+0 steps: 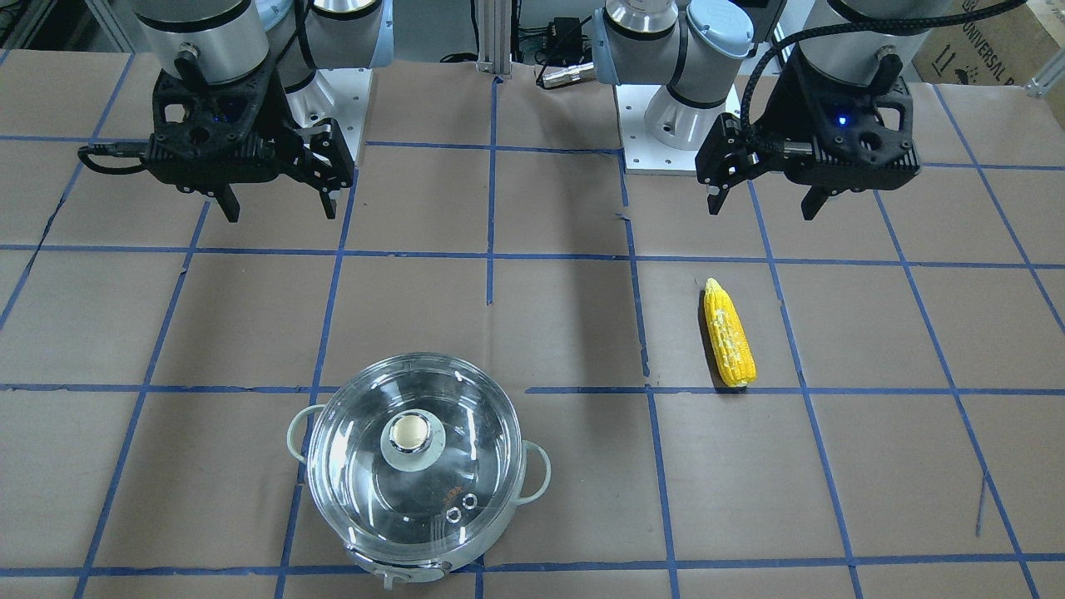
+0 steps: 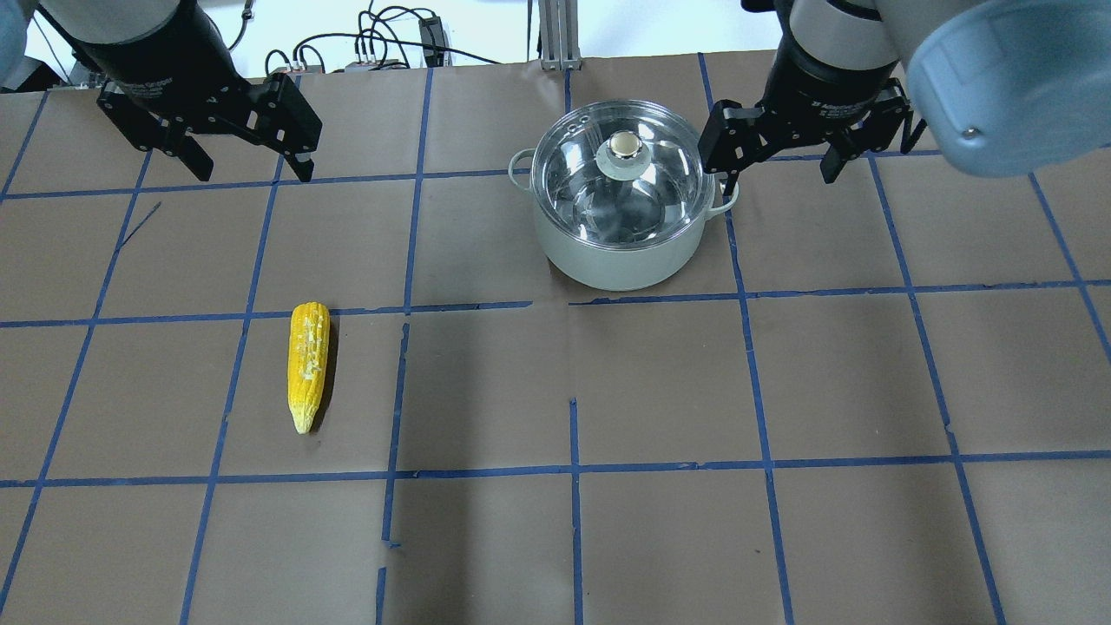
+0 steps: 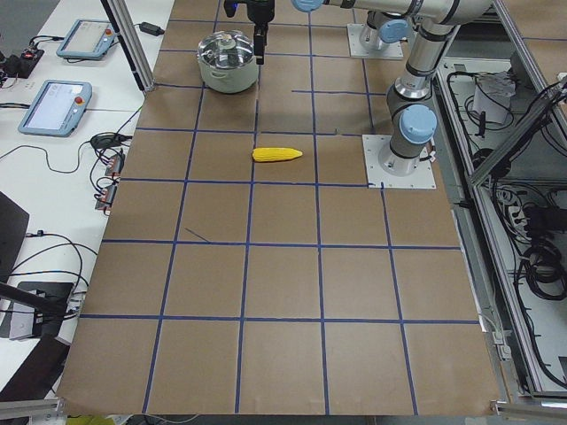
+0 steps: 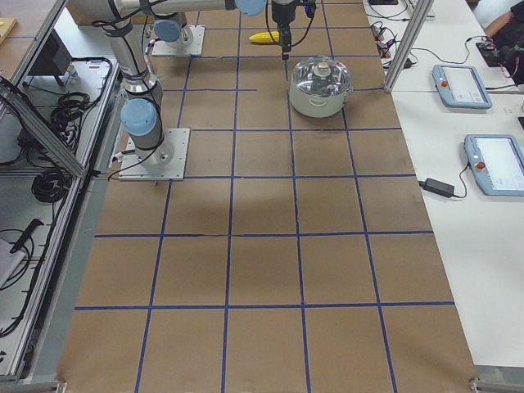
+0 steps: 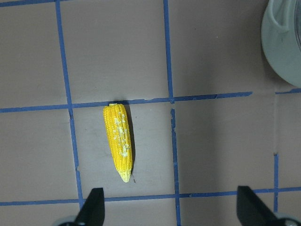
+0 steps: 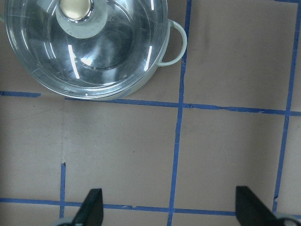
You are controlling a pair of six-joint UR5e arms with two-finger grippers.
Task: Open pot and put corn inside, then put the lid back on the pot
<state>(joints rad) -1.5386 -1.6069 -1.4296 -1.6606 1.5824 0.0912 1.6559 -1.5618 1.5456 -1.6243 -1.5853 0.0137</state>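
The pot (image 2: 608, 260) stands at the table's far side with the glass lid (image 2: 647, 187) shut on it. The knob (image 2: 625, 148) is at the lid's centre. The pot (image 1: 399, 570) and lid (image 1: 416, 491) also show in the front view. The yellow corn (image 2: 308, 365) lies flat on the paper, well left of the pot, pointed end toward the robot; it also shows in the front view (image 1: 729, 345) and the left wrist view (image 5: 120, 143). My left gripper (image 2: 254, 174) hovers open and empty above the table, apart from the corn. My right gripper (image 2: 779, 180) hovers open and empty just right of the pot.
Brown paper with a blue tape grid (image 2: 573, 469) covers the table. The arm bases (image 1: 674, 125) stand on white plates at the robot's edge. Teach pendants (image 4: 463, 86) lie on a side table beyond the pot. The pot's edge (image 5: 282, 47) shows in the left wrist view.
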